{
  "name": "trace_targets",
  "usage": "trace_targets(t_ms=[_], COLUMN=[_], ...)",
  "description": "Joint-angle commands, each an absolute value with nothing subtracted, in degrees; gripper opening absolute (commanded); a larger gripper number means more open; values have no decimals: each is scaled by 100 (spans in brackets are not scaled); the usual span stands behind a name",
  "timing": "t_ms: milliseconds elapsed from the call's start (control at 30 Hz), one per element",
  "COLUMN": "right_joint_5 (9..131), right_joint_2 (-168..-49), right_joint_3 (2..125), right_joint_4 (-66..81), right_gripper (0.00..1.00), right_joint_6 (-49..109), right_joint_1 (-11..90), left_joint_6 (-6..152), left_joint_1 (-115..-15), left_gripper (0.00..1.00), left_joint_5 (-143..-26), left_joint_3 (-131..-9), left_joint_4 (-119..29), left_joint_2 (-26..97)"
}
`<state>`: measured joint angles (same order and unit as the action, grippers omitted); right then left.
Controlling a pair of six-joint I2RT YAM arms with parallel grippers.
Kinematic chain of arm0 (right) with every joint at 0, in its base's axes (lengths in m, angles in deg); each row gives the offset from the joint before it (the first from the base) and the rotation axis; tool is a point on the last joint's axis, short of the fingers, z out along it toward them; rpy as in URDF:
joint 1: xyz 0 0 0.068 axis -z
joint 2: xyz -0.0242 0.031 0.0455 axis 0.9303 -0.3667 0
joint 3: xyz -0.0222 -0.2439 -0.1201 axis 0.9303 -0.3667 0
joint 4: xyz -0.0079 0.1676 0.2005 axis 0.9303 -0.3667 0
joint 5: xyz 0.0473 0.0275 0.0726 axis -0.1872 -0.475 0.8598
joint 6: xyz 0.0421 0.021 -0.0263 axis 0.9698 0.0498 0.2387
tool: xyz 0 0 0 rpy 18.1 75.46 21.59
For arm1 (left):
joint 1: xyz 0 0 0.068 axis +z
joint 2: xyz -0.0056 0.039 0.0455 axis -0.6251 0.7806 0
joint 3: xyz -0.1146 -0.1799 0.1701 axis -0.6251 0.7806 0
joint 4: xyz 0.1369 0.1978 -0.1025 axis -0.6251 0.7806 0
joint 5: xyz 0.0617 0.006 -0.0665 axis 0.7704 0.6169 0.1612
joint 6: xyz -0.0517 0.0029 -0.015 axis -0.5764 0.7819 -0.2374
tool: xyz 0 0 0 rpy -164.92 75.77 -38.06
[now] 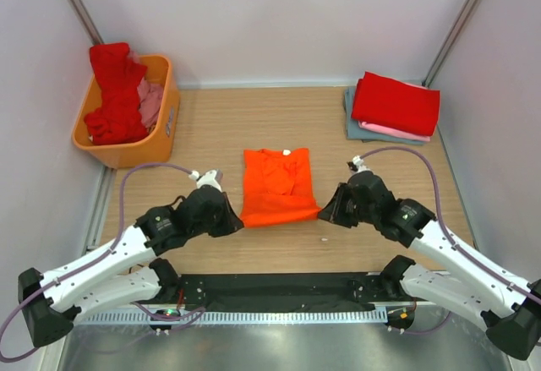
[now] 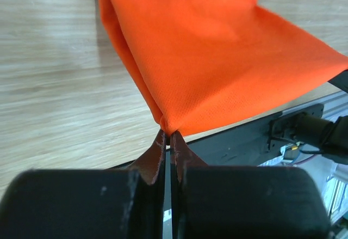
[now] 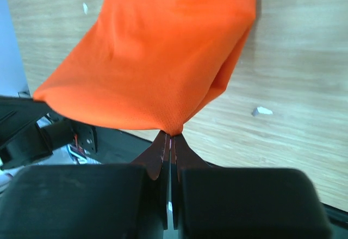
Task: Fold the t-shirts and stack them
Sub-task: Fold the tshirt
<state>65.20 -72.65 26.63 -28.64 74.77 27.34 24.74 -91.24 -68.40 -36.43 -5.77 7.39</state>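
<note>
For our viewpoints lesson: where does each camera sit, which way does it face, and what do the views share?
Top external: above and behind, looking down on the wooden table, bright orange cloth t-shirt and orange plastic basket; left arm and right arm show.
Left wrist: on the left arm, facing along the shut left jaws pinching the t-shirt's near left corner.
Right wrist: likewise; shut right jaws pinch the near right corner.
All three share the t-shirt.
</note>
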Motion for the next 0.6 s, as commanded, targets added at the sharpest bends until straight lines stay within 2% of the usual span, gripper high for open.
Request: trace_targets(t_ms=[0,267,567], right_joint_5=[5792,5185,5622], right_joint_2=[-7575,-8674,-9412], right_joint_3=[3483,4757,5268], right_joint_4=[-3214,-3338,-3075], right_gripper=[1,1,1], right_joint_6=[7161,6616,6177], right_joint_1=[2726,2779,3419], left_joint_6=[2700,3342,4071], left_joint_1=[-9151,-8967,-7886], left_gripper=[0,0,0], left_joint_5=[-6098,-5938,-6754], left_joint_3=[-4366,-5755,-6512], left_joint_4=[297,369,44], left_joint_2=[795,2016,2956])
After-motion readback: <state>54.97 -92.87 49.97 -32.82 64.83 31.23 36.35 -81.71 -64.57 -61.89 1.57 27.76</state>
